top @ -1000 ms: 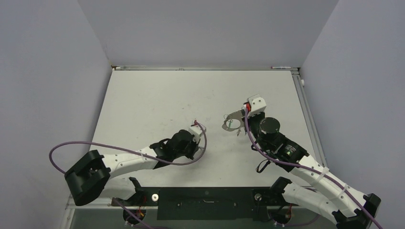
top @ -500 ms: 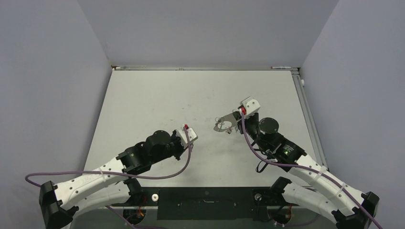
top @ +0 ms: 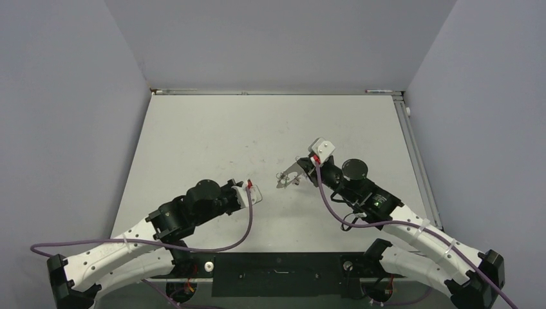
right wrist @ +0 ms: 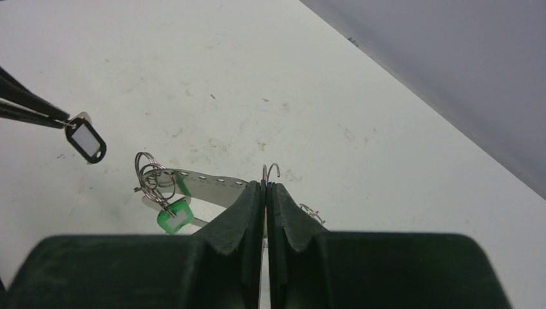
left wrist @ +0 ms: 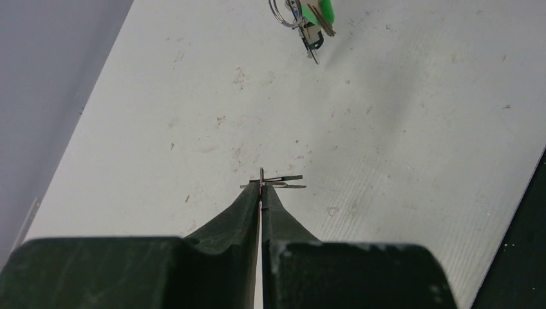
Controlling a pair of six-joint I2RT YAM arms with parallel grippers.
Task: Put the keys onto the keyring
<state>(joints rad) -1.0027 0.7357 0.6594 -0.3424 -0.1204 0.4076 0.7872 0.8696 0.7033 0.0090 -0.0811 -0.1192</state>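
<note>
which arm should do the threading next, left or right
Left. Its left hand pinches the black tag clear of the table, close to the keyring, while the right hand is shut on the keyring, likely steadying it.

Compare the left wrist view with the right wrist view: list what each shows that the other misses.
Left wrist only: the left gripper from behind, shut on the black tag seen edge-on. Right wrist only: that tag's white face, the perforated metal strip, and the right gripper shut on the keyring. Both: the green tag, the wire rings beside it, and the table.
</note>
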